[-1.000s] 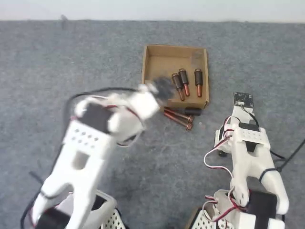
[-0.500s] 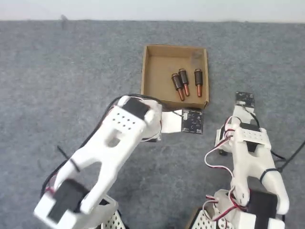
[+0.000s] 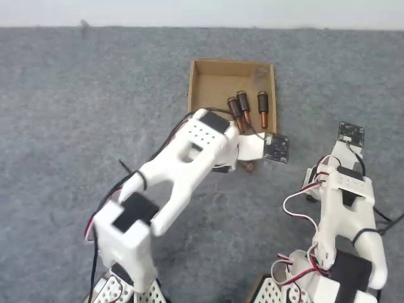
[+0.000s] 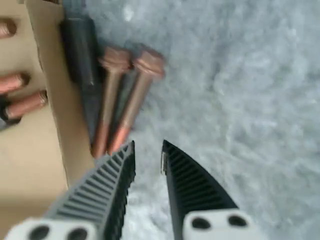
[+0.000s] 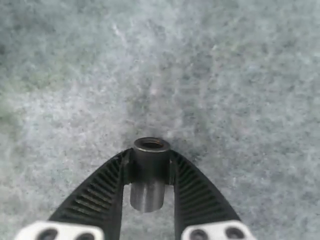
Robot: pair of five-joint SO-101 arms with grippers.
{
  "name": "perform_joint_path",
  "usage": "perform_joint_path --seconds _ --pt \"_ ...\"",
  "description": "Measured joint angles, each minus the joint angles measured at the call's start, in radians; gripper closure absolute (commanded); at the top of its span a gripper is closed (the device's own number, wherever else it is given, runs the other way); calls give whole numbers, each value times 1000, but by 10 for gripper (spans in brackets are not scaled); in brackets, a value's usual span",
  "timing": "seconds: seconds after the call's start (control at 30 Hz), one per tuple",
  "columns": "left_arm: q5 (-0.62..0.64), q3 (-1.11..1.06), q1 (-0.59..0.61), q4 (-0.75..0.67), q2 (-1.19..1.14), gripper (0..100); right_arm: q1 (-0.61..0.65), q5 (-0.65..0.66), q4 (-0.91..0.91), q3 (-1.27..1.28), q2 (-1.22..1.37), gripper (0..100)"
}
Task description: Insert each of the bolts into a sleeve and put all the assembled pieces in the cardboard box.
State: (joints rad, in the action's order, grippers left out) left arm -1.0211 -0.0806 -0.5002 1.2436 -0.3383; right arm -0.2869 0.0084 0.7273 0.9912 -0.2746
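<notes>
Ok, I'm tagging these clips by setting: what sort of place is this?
Likely a robotics lab bench or hobby workbench: white plastic robot arms with exposed wires, left and right, stand on a grey felt-covered table, beside a small brown cardboard box of copper bolts in black sleeves.

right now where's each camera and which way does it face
High view: fixed above, facing down at cardboard box, left arm, right arm.
Left wrist view: on left arm, past the open left gripper to two bolts.
Right wrist view: on right arm, past the right gripper, shut on a sleeve, to mat.
Shared: high and left wrist show the box.
</notes>
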Motion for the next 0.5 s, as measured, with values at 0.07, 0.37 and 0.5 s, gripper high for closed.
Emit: perform_joint_path --seconds 0.07,0.37,0.5 --pt "0 61 -15 18 -68 915 -2 0 0 0 0 992" --pt "-2 384 -41 101 -333 915 -2 0 0 0 0 992" --pt "-5 476 -52 146 -408 915 -2 0 0 0 0 992"
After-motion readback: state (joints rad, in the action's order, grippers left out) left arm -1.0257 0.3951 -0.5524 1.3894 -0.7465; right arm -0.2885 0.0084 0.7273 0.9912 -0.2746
